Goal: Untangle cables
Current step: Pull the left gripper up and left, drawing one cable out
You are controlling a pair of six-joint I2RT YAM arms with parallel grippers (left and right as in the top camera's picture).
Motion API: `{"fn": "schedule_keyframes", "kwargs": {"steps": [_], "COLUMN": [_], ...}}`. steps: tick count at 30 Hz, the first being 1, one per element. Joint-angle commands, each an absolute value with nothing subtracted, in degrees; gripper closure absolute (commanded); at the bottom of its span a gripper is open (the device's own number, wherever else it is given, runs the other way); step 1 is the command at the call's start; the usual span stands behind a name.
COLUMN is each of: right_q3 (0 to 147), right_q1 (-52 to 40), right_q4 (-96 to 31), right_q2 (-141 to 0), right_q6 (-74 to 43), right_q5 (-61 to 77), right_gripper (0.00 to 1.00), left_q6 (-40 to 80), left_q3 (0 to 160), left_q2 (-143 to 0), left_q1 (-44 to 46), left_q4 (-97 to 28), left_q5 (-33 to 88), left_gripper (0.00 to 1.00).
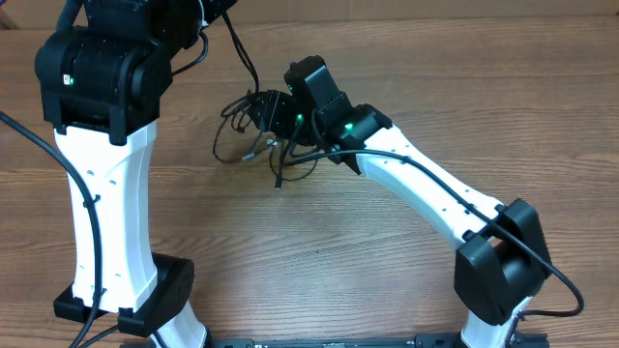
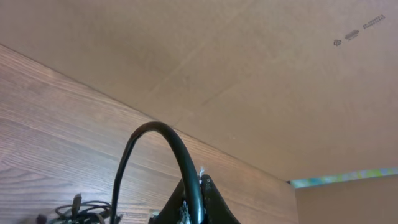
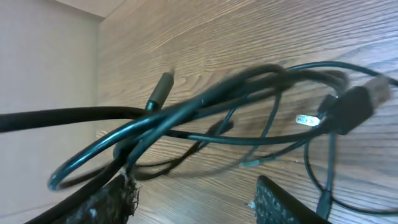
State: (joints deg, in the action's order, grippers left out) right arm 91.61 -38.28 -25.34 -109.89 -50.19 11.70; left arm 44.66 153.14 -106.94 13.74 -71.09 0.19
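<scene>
My right hand [image 3: 193, 196] was partly open, fingers [image 3: 102, 202] set apart. Nothing was pinched that I could see. The cables [image 3: 205, 118] hung bunched in the air just ahead of that hand, with loose strands and a plug [image 3: 354, 109] trailing off to one side. My left hand [image 2: 200, 202] barely showed at the frame bottom, so I couldn't tell its state. The cables sat low and left of it.

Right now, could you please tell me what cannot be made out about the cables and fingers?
Overhead: the right gripper covers part of the cables.
Right wrist: motion blur hides the strand count.
Left wrist: the bottom edge cuts off the left gripper; a thick cord overlaps it.
</scene>
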Motion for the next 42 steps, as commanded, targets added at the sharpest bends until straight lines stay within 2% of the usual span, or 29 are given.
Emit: {"fn": "schedule_keyframes", "kwargs": {"steps": [1,7,10,15,20,22,25,29,34,37,42], "right_q3": [92.60,92.60,92.60,92.60,92.60,92.60,92.60,92.60,92.60,92.60,92.60], "right_q1": [-38.24,-38.24,-38.24,-38.24,-37.32,-36.42,-34.04,-28.29,-22.37,-17.82,-13.32], "right_q4": [-21.54,-17.37,-17.37,-17.65,-26.44,-31.92,-42.19,-50.33,-54.83,-56.82,-57.80], "right_q2": [-109.95,-109.95,-110.28,-112.62,-113.82,-113.91,-113.91,-113.91,-113.91,-113.93,-113.97], "right_q6": [-50.61,-52.95,-57.56,-58.72,-57.47,-53.43,-47.18,-41.39,-37.60,-35.40,-32.58], "right_q5": [15.66,18.48,13.23,5.50,3.60,3.31,2.96,1.54,1.54,1.54,1.76], "right_gripper": [0.34,0.34,0.34,0.34,0.38,0.41,0.42,0.34,0.34,0.25,0.25], "left_q6": [43.72,46.78,48.53,48.49,48.45,48.40,40.36,31.94,28.75,27.62,28.93], "left_q3": [153.93,153.91,153.93,153.93,153.93,153.93,153.93,153.93,153.93,153.93,153.93], "left_q2": [-104.86,-104.88,-104.88,-104.66,-102.91,-101.91,-100.38,-99.96,-99.96,-99.94,-99.92], "left_q1": [13.52,13.52,13.54,13.50,11.64,10.26,6.94,0.64,-4.71,-7.86,-9.98], "left_q4": [-70.50,-70.83,-70.81,-69.71,-69.71,-69.58,-68.49,-68.51,-67.51,-63.86,-56.49], "left_q5": [1.39,1.56,1.83,4.86,0.38,-2.35,-5.06,0.93,8.10,13.06,20.86], "left_gripper": [0.96,0.96,0.96,0.96,0.96,0.96,0.96,0.96,0.96,0.96,0.96]}}
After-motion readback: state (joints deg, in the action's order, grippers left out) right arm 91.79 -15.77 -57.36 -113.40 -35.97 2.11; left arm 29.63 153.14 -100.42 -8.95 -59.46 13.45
